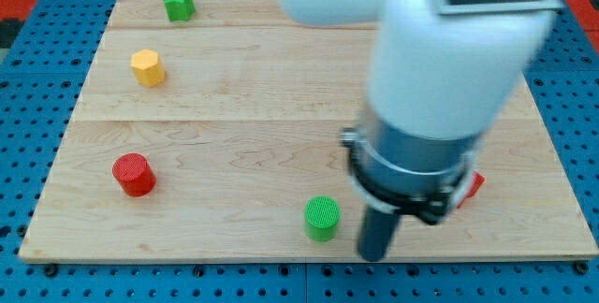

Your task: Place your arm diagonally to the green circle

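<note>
My tip, a bare rod w/ nothing held, sits just right of & slightly nearer than green circle; drifting left could nudge it.

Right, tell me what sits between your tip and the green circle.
Nothing: in the camera view only a narrow strip of bare wooden board separates my tip from the green circle, which lies just to the view's left and slightly above it.
</note>
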Controlling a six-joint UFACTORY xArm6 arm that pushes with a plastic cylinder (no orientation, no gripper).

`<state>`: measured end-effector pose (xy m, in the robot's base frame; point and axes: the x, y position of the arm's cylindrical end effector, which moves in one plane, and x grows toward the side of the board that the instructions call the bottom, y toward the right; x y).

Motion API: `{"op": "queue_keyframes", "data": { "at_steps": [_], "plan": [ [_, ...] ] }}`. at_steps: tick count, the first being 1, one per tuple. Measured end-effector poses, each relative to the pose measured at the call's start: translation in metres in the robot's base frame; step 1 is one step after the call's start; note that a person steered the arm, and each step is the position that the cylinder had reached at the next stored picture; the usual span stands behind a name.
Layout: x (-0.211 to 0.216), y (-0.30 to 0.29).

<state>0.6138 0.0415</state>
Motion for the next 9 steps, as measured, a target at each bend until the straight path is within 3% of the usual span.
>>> {"op": "queue_keyframes", "data": {
  "at_steps": [1,2,4,9],
  "plan": [
    [-0.027,-0.039],
    [-0.025,-0.035],
    [-0.018,-0.118],
    [-0.017,-0.118]
  ]
}}
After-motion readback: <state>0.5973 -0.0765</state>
